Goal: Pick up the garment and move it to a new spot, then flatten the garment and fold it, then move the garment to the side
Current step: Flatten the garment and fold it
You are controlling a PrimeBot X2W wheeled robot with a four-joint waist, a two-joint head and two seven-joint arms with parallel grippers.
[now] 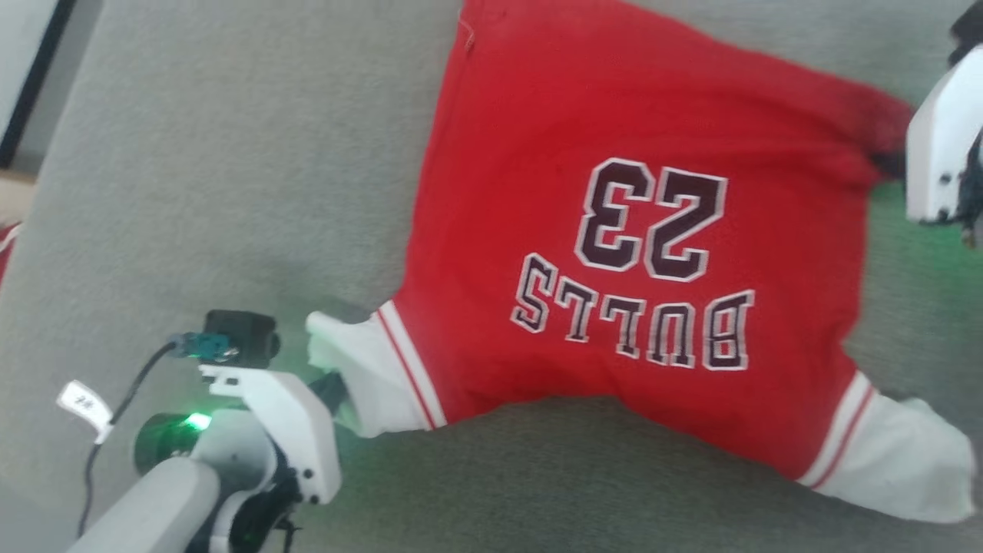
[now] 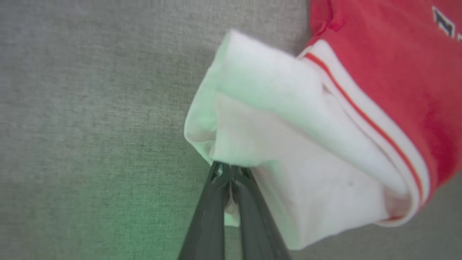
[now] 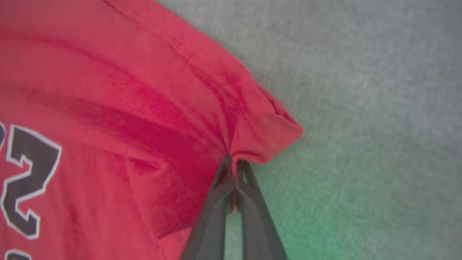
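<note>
Nearest, the left gripper (image 2: 229,172) reaches in low from the lower left, a tagged cable (image 1: 115,399) trailing beside its wrist. Its fingers are pressed together on a white sleeve end of the garment (image 1: 614,192), which lies spread, lettering up, on the grey cloth surface (image 1: 230,153). Farther off, the right gripper (image 3: 234,164) pinches a bunched red corner.

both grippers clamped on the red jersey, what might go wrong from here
1. The left gripper pinches just the edge of the white sleeve; a pull may slip it free.
2. The right gripper holds a small bunched red corner, so the garment could stretch unevenly and stay wrinkled.
3. The other white sleeve lies loose and may fold under.
</note>
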